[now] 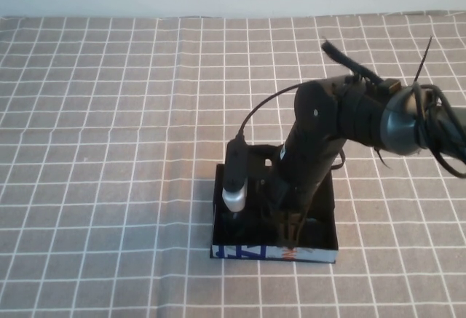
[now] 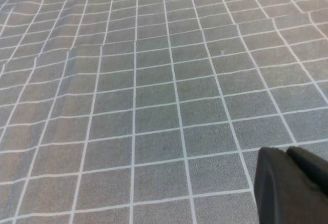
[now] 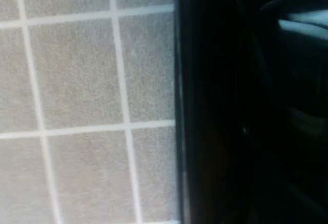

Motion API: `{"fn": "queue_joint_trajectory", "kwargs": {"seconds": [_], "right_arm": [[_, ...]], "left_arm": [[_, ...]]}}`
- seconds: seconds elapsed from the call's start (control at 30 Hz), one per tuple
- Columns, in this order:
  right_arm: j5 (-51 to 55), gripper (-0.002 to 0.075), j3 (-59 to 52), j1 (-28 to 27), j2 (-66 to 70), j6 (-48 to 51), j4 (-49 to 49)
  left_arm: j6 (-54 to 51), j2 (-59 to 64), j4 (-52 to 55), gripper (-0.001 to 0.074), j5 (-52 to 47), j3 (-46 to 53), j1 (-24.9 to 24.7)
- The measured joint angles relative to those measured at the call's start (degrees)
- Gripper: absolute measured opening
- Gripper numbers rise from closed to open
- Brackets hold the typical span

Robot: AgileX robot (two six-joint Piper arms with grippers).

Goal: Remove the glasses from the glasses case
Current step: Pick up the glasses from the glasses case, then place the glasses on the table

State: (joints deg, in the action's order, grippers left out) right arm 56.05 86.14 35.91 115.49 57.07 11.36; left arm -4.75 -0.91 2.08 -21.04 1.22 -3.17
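Note:
The glasses case point(image 1: 247, 251) lies open at the table's middle front, black inside, its white-blue lettered side facing me. My right gripper point(image 1: 290, 232) reaches straight down into the case near its front wall, right of the middle. The right wrist view shows gridded cloth beside the case's black wall point(image 3: 205, 106) and a dark inside. The glasses are hidden by the arm and the dark interior. My left gripper point(image 2: 287, 151) shows only in the left wrist view, shut and empty, over bare cloth and away from the case.
A grey tablecloth point(image 1: 109, 150) with a white grid covers the whole table. The right arm's wrist camera point(image 1: 234, 187), a black and silver cylinder, hangs over the case's left half. Cables trail from the arm at the right.

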Motion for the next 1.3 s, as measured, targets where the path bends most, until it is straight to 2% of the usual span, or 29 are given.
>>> {"fn": "queue_joint_trajectory", "kwargs": {"seconds": [0.07, 0.3, 0.4, 0.6, 0.73, 0.93, 1.13, 1.23, 1.3], "right_arm": [[1.3, 0.0060, 1.0, 0.0, -0.4, -1.5, -0.2], [6.7, 0.0055, 7.0, 0.1, -6.5, -12.5, -1.5], [11.7, 0.0055, 7.5, -0.8, -10.5, -22.9, -4.6], [13.4, 0.0055, 0.3, -8.7, -17.0, -48.2, -10.0], [6.3, 0.0054, -10.0, -14.6, -21.2, -60.6, -10.2], [-6.4, 0.0054, -22.8, -19.9, -21.5, -64.9, -7.5], [-10.5, 0.0059, -24.7, -20.3, -18.3, -65.0, -6.4], [-12.9, 0.0090, -24.7, -20.3, -17.7, -65.0, -6.2], [-14.1, 0.0137, -24.7, -20.3, -17.5, -65.0, -6.1]], "left_arm": [[0.0, 0.0, 0.0, -0.0004, 0.0, 0.0, 0.0], [0.0, 0.0, 0.0, -0.0005, 0.0, 0.0, 0.0], [0.0, 0.0, 0.0, -0.0005, 0.0, 0.0, 0.0], [0.0, 0.0, 0.0, -0.0004, 0.0, 0.0, 0.0], [0.0, 0.0, 0.0, -0.0004, 0.0, 0.0, 0.0], [0.0, 0.0, 0.0, -0.0004, 0.0, 0.0, 0.0], [0.0, 0.0, 0.0, -0.0004, 0.0, 0.0, 0.0], [0.0, 0.0, 0.0, -0.0004, 0.0, 0.0, 0.0], [0.0, 0.0, 0.0, -0.0004, 0.0, 0.0, 0.0]]}}
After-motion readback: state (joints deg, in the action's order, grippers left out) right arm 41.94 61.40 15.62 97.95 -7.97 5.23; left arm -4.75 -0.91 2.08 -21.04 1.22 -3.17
